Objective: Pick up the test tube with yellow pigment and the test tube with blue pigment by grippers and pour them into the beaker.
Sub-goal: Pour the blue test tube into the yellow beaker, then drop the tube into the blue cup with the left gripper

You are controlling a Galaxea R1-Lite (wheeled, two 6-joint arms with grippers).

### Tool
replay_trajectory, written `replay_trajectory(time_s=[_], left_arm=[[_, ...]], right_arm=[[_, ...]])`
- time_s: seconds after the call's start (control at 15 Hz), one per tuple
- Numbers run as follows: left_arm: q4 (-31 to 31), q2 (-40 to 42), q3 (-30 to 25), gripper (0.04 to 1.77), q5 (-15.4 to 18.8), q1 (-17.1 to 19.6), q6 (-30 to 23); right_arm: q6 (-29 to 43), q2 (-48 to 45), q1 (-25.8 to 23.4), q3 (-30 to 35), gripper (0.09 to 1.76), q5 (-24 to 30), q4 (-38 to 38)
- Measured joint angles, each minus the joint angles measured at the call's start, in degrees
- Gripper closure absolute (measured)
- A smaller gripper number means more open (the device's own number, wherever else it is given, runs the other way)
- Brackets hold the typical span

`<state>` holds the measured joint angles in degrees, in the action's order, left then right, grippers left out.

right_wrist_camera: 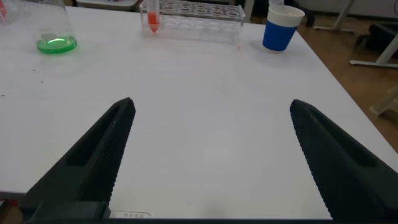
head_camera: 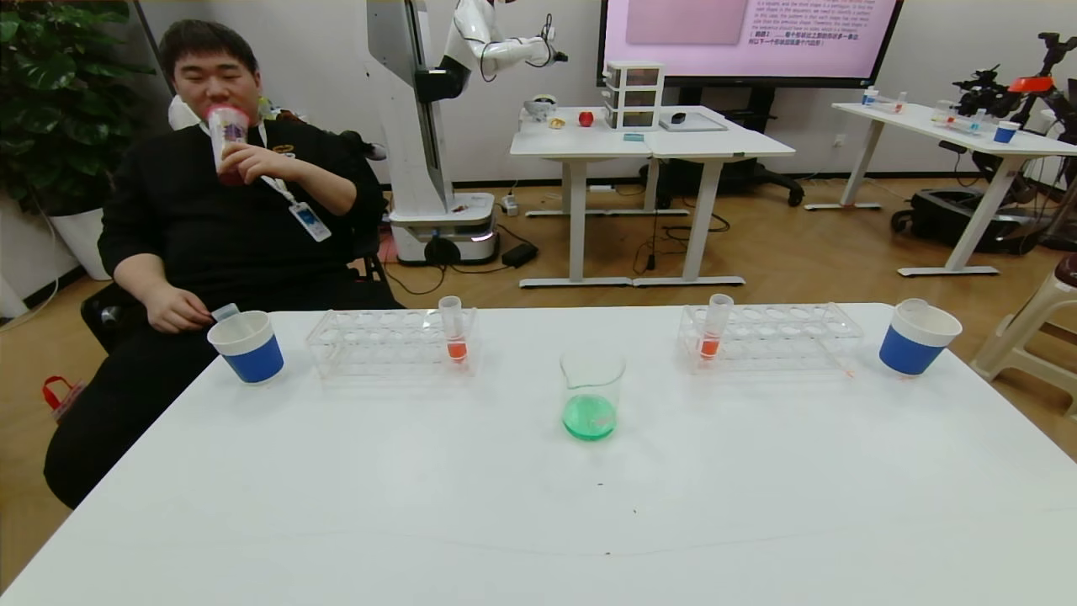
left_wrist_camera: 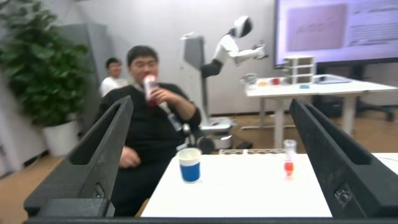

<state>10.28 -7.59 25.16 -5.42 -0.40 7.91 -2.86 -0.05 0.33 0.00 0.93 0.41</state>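
Observation:
The clear glass beaker [head_camera: 591, 396] stands at the table's middle and holds green liquid; it also shows in the right wrist view [right_wrist_camera: 53, 28]. No yellow or blue tube is in view. One tube with orange-red liquid stands in the left rack [head_camera: 454, 330], another in the right rack [head_camera: 715, 326]. Neither gripper shows in the head view. My left gripper [left_wrist_camera: 211, 106] is open and empty, at the left of the table's near side, looking towards the far left corner. My right gripper [right_wrist_camera: 211, 106] is open and empty above the bare near right part of the table.
A blue-sleeved paper cup [head_camera: 246, 346] stands at the far left and another [head_camera: 917, 337] at the far right. Two clear racks [head_camera: 383, 341] [head_camera: 778, 337] line the far edge. A seated man in black [head_camera: 227, 210] drinks behind the left corner.

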Motion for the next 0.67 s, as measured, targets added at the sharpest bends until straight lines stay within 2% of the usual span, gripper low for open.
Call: replay_trajectory(time_s=[0.07,0.13,0.33,0.4,0.47,0.6,0.67], left_arm=[[0.72,2.72,-2.73,0.06,3.01,0.11,-0.45],[1.62,4.43,-5.57,0.06,4.13,0.16,-1.27],[2.4,6.96,-16.98,0.06,4.99,0.27,-2.62],[0.79,7.3,-20.54,0.06,4.94,0.29,-3.17],[-4.05,7.5,-23.02,0.06,4.96,0.27,-4.19],[-10.76,7.64,-24.54,0.06,5.27,0.24,-5.39],[-10.87,7.69,-24.7,0.06,5.38,0.24,-5.38]], right_arm=[[0.02,0.0,0.0,0.0,0.11,0.0,0.02],[0.02,0.0,0.0,0.0,0.11,0.01,0.02],[0.02,0.0,0.0,0.0,0.11,0.01,0.02],[0.02,0.0,0.0,0.0,0.11,0.01,0.02],[0.0,0.0,0.0,0.0,0.11,0.01,0.02],[0.02,0.0,0.0,0.0,0.11,0.01,0.02],[0.02,0.0,0.0,0.0,0.11,0.01,0.02]])
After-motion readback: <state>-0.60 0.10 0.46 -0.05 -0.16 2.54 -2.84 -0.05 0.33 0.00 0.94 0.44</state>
